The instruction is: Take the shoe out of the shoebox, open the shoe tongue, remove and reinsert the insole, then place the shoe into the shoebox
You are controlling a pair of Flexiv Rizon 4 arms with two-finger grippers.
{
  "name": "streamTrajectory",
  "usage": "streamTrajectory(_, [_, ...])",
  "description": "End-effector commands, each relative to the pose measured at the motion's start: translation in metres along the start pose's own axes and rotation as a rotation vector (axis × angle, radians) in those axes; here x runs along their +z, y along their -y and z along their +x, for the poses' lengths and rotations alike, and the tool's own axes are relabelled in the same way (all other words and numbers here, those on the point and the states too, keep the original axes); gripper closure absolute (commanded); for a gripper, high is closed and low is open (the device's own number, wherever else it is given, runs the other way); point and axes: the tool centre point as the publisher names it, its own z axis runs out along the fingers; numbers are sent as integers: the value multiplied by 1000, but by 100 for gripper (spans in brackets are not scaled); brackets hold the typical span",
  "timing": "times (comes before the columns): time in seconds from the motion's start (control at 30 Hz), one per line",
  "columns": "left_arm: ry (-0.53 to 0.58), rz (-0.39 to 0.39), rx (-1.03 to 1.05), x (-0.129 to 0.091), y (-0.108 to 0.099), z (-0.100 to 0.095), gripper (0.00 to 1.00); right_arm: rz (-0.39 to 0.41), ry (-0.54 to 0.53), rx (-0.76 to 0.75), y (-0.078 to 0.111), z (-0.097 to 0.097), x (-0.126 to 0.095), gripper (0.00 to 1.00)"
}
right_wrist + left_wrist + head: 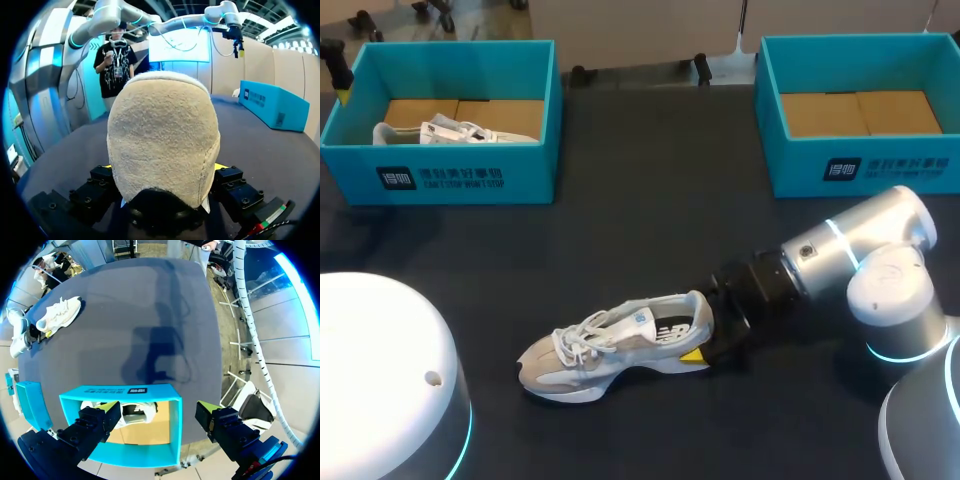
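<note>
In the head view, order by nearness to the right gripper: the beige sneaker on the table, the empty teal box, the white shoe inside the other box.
1. Beige sneaker: heel in the right gripper.
2. Empty teal box: far right.
3. White shoe: far left, boxed.

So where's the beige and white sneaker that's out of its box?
In the head view the beige and white sneaker lies on the black table, front middle, its heel gripped by the right gripper.
</note>
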Motion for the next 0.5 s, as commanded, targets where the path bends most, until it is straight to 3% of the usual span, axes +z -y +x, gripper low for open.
streamTrajectory(0.03, [-3, -3, 0, 0, 2, 0, 0, 7, -3, 2, -1, -3, 6, 100])
streamTrajectory(0.5, [-3, -3, 0, 0, 2, 0, 0, 11, 173, 59, 0, -5, -3, 100])
